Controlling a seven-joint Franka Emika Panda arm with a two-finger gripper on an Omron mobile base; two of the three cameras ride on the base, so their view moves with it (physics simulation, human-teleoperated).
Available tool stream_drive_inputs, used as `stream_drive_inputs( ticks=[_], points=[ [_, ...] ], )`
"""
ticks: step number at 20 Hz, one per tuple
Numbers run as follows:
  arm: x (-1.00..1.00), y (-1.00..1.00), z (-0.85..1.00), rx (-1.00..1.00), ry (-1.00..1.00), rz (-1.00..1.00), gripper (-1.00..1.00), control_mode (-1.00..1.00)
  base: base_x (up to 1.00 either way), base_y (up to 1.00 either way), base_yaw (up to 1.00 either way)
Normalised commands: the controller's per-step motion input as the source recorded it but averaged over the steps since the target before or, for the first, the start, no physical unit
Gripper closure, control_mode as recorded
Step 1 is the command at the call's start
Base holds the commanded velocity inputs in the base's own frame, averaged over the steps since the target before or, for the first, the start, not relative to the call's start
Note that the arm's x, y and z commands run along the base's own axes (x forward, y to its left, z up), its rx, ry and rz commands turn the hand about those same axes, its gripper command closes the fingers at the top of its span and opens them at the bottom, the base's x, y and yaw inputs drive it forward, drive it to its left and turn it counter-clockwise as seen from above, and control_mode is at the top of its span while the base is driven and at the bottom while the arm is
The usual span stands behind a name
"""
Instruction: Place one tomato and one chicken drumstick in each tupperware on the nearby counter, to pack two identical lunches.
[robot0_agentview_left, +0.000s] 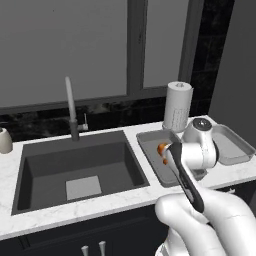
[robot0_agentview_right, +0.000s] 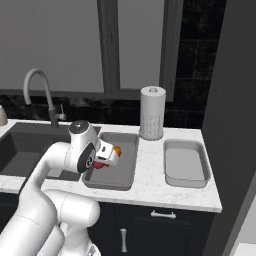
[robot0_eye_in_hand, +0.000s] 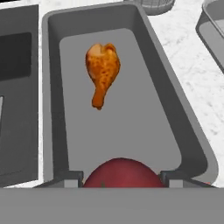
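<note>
Tupperware number one, the grey tray (robot0_eye_in_hand: 192, 144) just beside the sink (robot0_agentview_left: 80, 170), already has a chicken drumstick (robot0_eye_in_hand: 103, 72) lying flat on its floor toward the far end, thick end away from the hand camera, bony end pointing back. And look at the gripper (robot0_eye_in_hand: 120, 179): it hangs right over the near end of that same tray with a red tomato (robot0_eye_in_hand: 120, 173) wedged between its two dark fingertips, closed on it, the fruit showing as a round red dome at the bottom of the hand view. From the right base view you catch a sliver of that tomato (robot0_agentview_right: 101, 164) under the white wrist, with the drumstick (robot0_agentview_right: 117, 149) peeking out orange just behind it. Over in the left base view the arm covers only the right part of the tray, its left half and a bit of orange showing. The second tupperware (robot0_agentview_right: 186, 162) sits well apart to the right on the white marbled worktop (robot0_agentview_right: 150, 170), near the dark wall. A paper towel roll (robot0_agentview_right: 152, 112) stands upright at the back, between the two trays, and the curved tap (robot0_agentview_right: 40, 95) rises behind the sink. A small pale cup (robot0_agentview_left: 4, 141) sits at the far left edge.
</note>
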Motion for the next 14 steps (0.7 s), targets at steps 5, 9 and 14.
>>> stream_drive_inputs(
  ticks=[5, 9, 14],
  points=[
    [0.62, -0.22, -0.43, 0.00, 0.05, 0.01, 1.00, -1.00, 0.00, 0.00, 0.00],
    [0.66, -0.02, -0.43, 0.00, 0.07, 0.00, 1.00, -1.00, 0.00, 0.00, 0.00],
    [0.47, 0.00, -0.32, 0.00, 0.08, 0.00, -1.00, -1.00, 0.00, 0.00, 0.00]
  ],
)
